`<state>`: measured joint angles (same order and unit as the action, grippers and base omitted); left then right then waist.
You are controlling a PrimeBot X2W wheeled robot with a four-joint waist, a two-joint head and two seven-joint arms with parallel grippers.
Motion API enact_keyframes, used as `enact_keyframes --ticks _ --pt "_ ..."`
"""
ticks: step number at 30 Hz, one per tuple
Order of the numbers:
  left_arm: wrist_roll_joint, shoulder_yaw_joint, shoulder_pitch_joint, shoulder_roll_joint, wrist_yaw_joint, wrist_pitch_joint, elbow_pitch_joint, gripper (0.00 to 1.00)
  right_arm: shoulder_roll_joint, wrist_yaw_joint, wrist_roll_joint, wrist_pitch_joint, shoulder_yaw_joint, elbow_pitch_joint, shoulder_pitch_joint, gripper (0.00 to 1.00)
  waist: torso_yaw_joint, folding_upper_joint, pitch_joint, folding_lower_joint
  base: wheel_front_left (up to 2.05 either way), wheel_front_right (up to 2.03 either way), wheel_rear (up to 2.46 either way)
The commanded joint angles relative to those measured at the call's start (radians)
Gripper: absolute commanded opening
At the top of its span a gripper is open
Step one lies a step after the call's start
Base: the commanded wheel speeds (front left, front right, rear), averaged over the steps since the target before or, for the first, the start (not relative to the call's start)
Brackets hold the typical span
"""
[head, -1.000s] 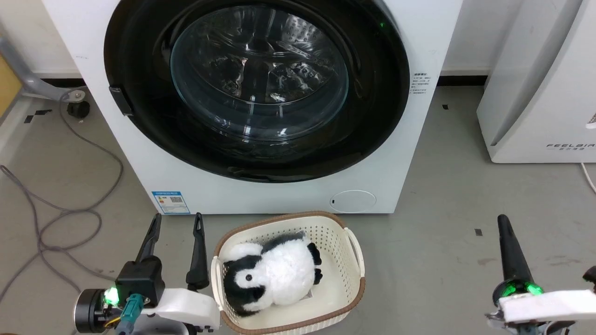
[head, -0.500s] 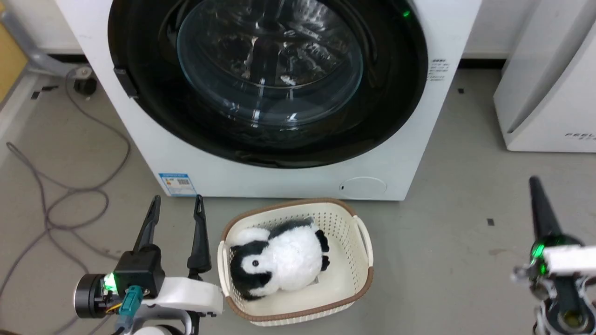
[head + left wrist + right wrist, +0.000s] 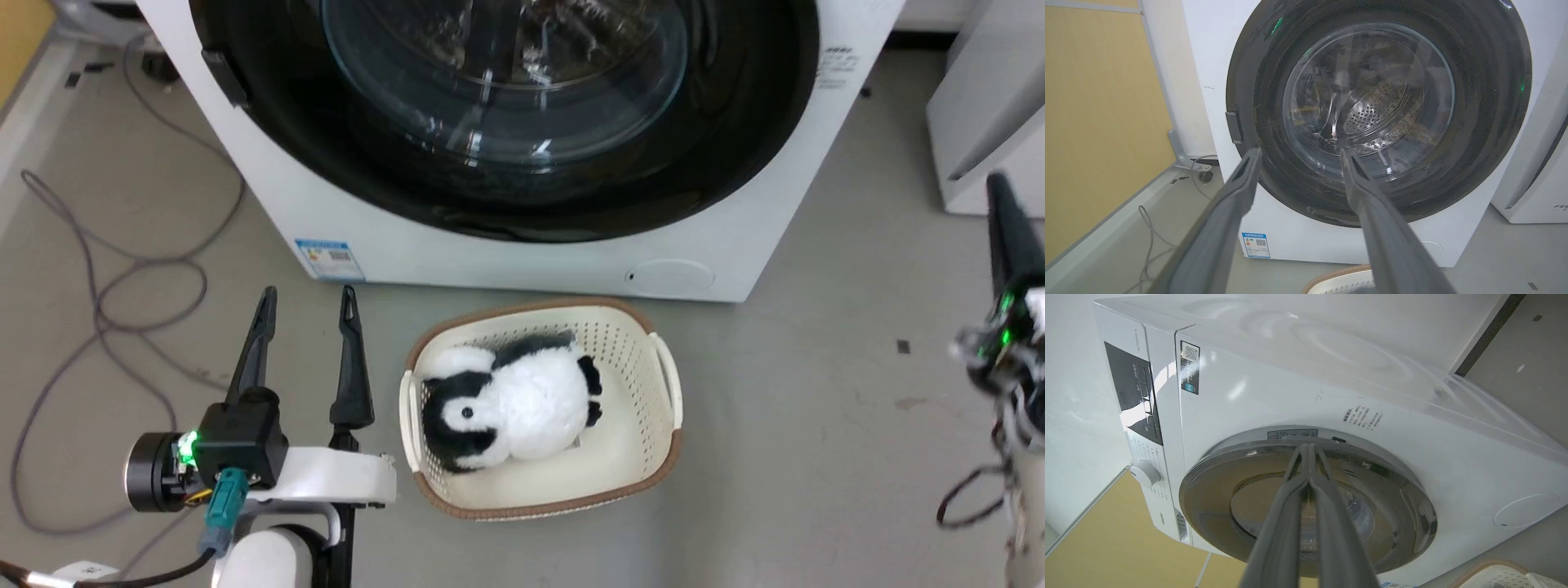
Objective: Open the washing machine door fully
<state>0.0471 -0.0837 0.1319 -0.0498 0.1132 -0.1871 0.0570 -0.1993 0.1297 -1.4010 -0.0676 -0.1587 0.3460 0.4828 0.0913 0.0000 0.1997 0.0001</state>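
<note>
The washing machine (image 3: 522, 261) is a big white front-loader at the top of the head view. Its door (image 3: 735, 155), a glossy black disc with a clear glass bowl, stands slightly ajar at its right side. My left gripper (image 3: 308, 294) stands open at the lower left, short of the machine, holding nothing. In the left wrist view its fingers (image 3: 1241, 183) frame the door (image 3: 1486, 102) and the small block (image 3: 1233, 127) on the door's left rim. My right gripper (image 3: 994, 184) rises at the right edge. The right wrist view shows that gripper (image 3: 1309, 447) shut and empty, pointing at the door (image 3: 1216, 506).
A cream basket (image 3: 665, 384) holding a penguin plush (image 3: 514, 404) sits on the floor just before the machine, between my arms. Grey cables (image 3: 106, 286) loop on the floor at left. Another white appliance (image 3: 980, 122) stands at the right. A yellow panel (image 3: 1098, 122) lines the left.
The head camera has moved, shifting the whole picture. My right gripper has gone forward past the floor mark toward the machine's right side. The left gripper holds its place.
</note>
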Motion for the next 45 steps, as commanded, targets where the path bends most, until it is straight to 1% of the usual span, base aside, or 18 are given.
enact_keyframes --ticks 1,7,16,27,33,38,45 --pt "0.0 -0.003 0.022 0.0 0.01 -0.012 0.006 1.0 -0.021 0.001 -0.037 -0.008 0.002 0.029 0.055 0.0 0.012 0.0 0.025 -0.0001 0.0 0.0 0.0" --pt "0.007 -0.009 0.048 0.0 0.025 -0.025 0.015 1.0 -0.068 0.001 -0.077 -0.025 0.029 0.123 0.204 0.0 0.031 0.0 0.08 -0.0001 0.0 0.0 0.0" --pt "0.023 -0.023 0.087 0.0 0.044 -0.043 0.027 1.0 -0.123 0.001 -0.105 -0.07 0.108 0.251 0.413 0.0 0.061 0.0 0.155 -0.0001 0.0 0.0 0.0" --pt "0.041 -0.044 0.125 0.0 0.068 -0.066 0.039 1.0 -0.162 0.001 -0.139 -0.116 0.208 0.373 0.598 0.0 0.107 0.0 0.215 -0.0001 0.0 0.0 0.0" --pt "0.051 -0.054 0.135 0.0 0.08 -0.075 0.044 1.0 -0.179 0.001 -0.138 -0.134 0.257 0.412 0.634 0.0 0.125 0.0 0.234 -0.0001 0.0 0.0 0.0" --pt "0.054 -0.051 0.136 0.0 0.082 -0.075 0.04 1.0 -0.182 0.001 -0.112 -0.184 0.305 0.407 0.622 0.0 0.126 0.0 0.234 -0.0001 0.0 0.0 0.0" --pt "0.057 -0.047 0.13 0.0 0.079 -0.075 0.027 1.0 -0.18 0.001 -0.131 -0.284 0.342 0.365 0.577 0.0 0.118 0.0 0.212 -0.0001 0.0 0.0 0.0"
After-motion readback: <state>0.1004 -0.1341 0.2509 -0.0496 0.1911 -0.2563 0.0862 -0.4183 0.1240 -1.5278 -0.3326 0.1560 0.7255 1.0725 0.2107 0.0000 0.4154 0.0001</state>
